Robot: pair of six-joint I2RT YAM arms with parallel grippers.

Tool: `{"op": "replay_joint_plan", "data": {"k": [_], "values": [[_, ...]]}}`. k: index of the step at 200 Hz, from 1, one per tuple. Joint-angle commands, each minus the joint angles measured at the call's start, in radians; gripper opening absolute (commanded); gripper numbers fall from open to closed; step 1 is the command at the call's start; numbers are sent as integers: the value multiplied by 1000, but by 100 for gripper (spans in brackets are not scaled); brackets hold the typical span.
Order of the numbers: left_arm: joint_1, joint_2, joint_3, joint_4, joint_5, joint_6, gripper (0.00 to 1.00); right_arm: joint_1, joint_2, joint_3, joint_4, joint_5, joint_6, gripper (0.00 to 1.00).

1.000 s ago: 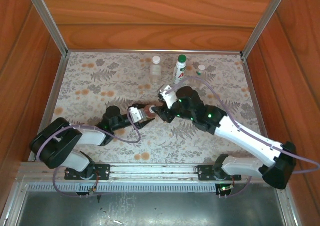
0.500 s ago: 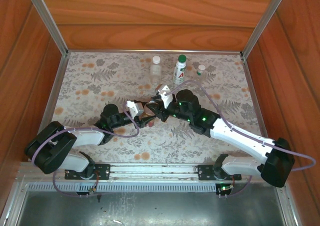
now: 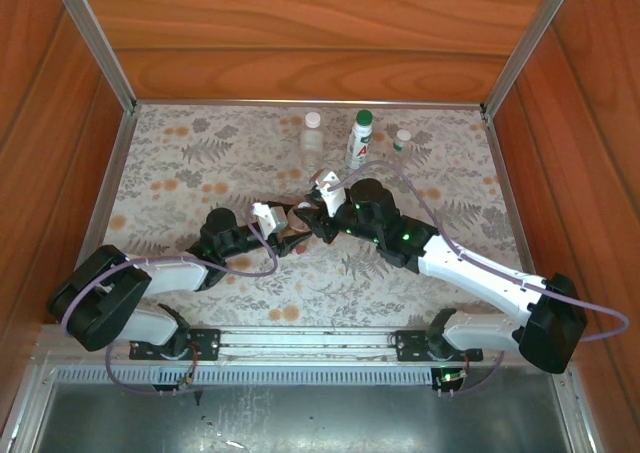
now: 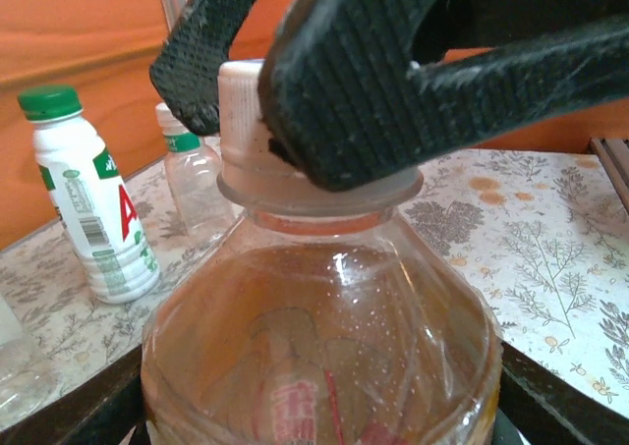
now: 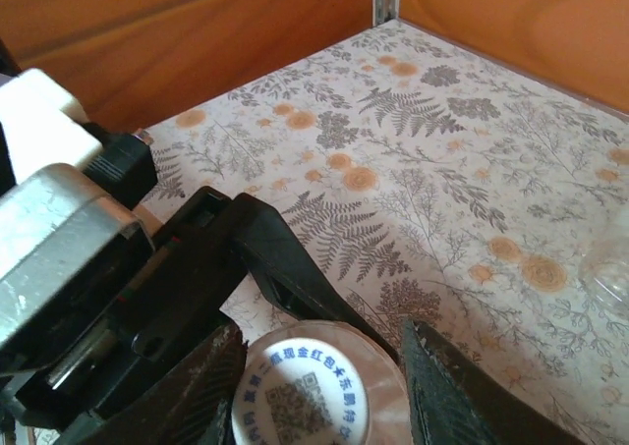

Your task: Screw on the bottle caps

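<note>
An amber bottle (image 4: 324, 337) with red print stands at the table's middle, and my left gripper (image 3: 290, 233) is shut round its body. A pale cap (image 4: 239, 96) sits on its neck. My right gripper (image 5: 314, 388) is closing on that cap from above, with a ribbed finger (image 4: 344, 91) on each side. From above, the cap (image 5: 307, 394) shows blue print on a white top. At the back stand a white bottle (image 3: 360, 139) with a green cap, a clear bottle (image 3: 313, 139) with a white cap and a smaller clear bottle (image 3: 402, 141).
Wooden walls with metal corner posts (image 3: 95, 43) close in the flowered table (image 3: 200, 153) on three sides. Both arms meet at the middle, my left gripper's black finger (image 5: 295, 258) lying just behind the cap. Bare table lies left and right of them.
My right gripper has slid left over the bottle's neck and is closing on the cap. My left wrist has turned a little with the bottle in it.
</note>
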Motion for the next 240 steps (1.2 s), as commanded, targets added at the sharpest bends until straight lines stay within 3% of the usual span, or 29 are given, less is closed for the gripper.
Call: {"op": "replay_joint_plan", "data": {"k": [1, 23, 42, 58, 65, 68, 92, 150, 172, 207, 218, 240], "values": [[6, -18, 2, 35, 18, 15, 68, -2, 8, 12, -18, 9, 2, 41], [5, -14, 0, 35, 13, 18, 69, -2, 10, 20, -7, -34, 10, 26], [5, -10, -4, 35, -6, 22, 75, -4, 4, 20, -4, 18, 2, 16], [5, -8, -15, 34, -53, 14, 84, -8, 11, 21, -5, 112, -20, 16], [6, -10, -27, 33, -71, 11, 98, -15, 21, 27, -4, 145, -40, 16], [5, -12, -33, 33, -79, 11, 100, -19, 28, 30, -3, 160, -48, 16], [4, -33, -83, 25, -161, -14, 100, -68, 117, 76, 26, 217, -76, 15], [5, -111, -195, 3, -268, -161, 100, -149, 368, 217, 82, 150, -125, 17], [5, -169, -213, -47, -304, -174, 100, -152, 399, 230, 71, 157, -135, 23], [6, -249, -191, -163, -374, -142, 100, -153, 387, 235, 66, 151, -162, 46], [7, -269, -185, -183, -430, -125, 100, -152, 371, 238, 69, 173, -169, 58], [62, -312, -153, -255, -479, -92, 100, -155, 315, 235, 70, 219, -175, 74]]}}
